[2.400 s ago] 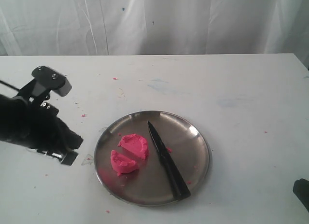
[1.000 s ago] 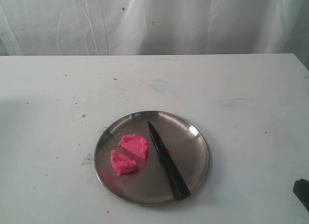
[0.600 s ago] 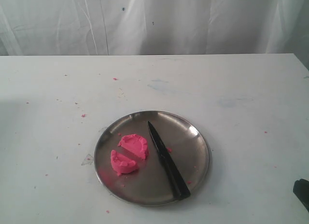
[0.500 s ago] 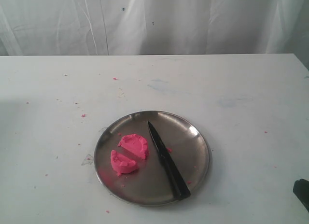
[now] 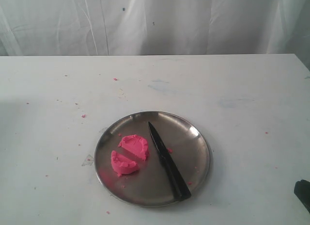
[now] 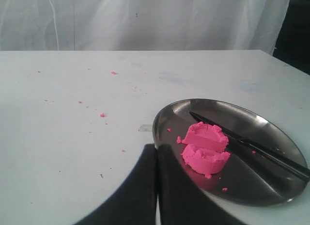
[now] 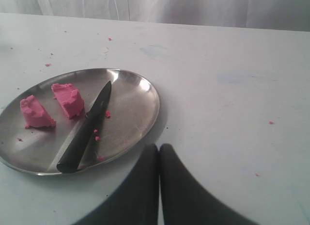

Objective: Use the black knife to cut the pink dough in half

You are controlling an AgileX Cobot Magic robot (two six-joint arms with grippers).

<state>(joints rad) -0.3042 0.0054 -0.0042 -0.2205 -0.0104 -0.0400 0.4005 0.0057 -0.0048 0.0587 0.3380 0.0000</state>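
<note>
In the exterior view neither claw is clearly seen; a dark shape (image 5: pixel 302 193) at the lower right edge may be part of the right arm, though too little is shown to tell. The pink dough (image 5: pixel 134 146) is seen cut into two half-moon pieces, lying just beside each other with a narrow gap between their flat faces, on the left part of a steel plate (image 5: pixel 202 154). The black knife (image 5: pixel 167 162) is laid flat on the plate just right of the dough, its point toward the far rim and its handle at the near rim. The plate is set on a white table (image 5: pixel 232 89) dotted with pink crumbs (image 5: pixel 83 116).

In the left wrist view the left claw (image 6: pixel 156 150) is shown with its two dark fingers pressed together, nothing pinched between them and nothing touched. It is held above the table near the plate's rim, apart from the dough. The cut faces are seen as rough and crumbly.

In the right wrist view the right claw (image 7: pixel 159 148) is likewise pressed together and empty, held above the table just outside the plate. The knife is seen between this claw and the two pieces, with crumbs beside its blade.
</note>
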